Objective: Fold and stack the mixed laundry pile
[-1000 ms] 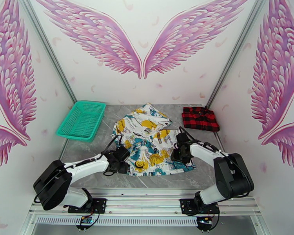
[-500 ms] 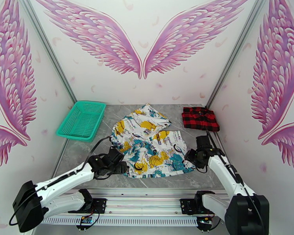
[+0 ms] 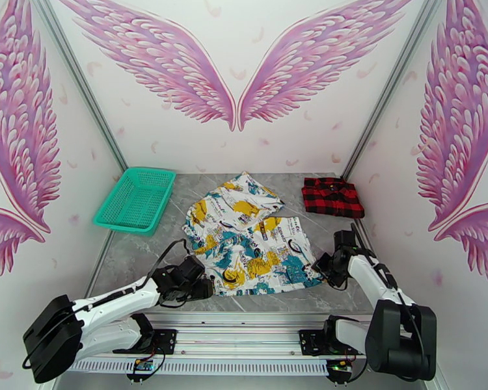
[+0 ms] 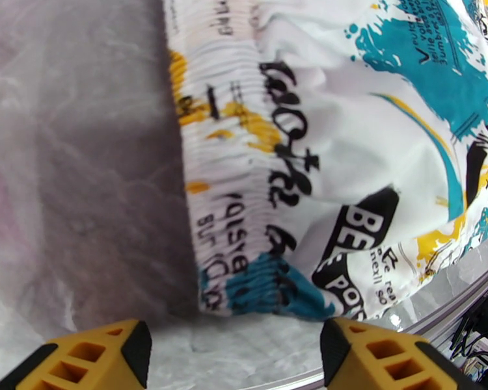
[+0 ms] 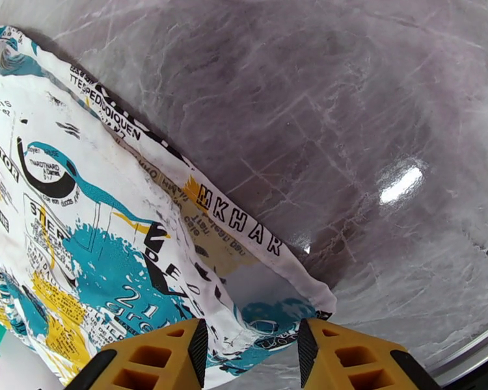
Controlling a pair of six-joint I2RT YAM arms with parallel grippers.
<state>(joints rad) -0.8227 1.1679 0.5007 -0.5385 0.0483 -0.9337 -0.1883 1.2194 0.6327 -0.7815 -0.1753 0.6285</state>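
The white garment (image 3: 250, 245) with yellow, teal and blue print lies spread in the middle of the table. The red-and-black plaid garment (image 3: 332, 197) sits folded at the back right. My left gripper (image 3: 205, 287) is low at the white garment's near-left corner. In the left wrist view the left gripper (image 4: 234, 359) is open, and the gathered waistband edge (image 4: 244, 190) lies just ahead of the fingers. My right gripper (image 3: 323, 263) is at the near-right corner. The right gripper (image 5: 252, 352) has its jaws apart, with the cloth's corner tip (image 5: 276, 313) lying in the gap.
A teal mesh basket (image 3: 136, 198) stands at the back left. The grey marble tabletop (image 3: 140, 255) shows bare to the left of the garment. The table's metal front edge (image 3: 244, 314) runs close behind both grippers. Side walls close in left and right.
Both grippers have drawn back off the white garment, the left toward its near-left corner, the right out to its near-right corner. The garment's near part now lies flatter.
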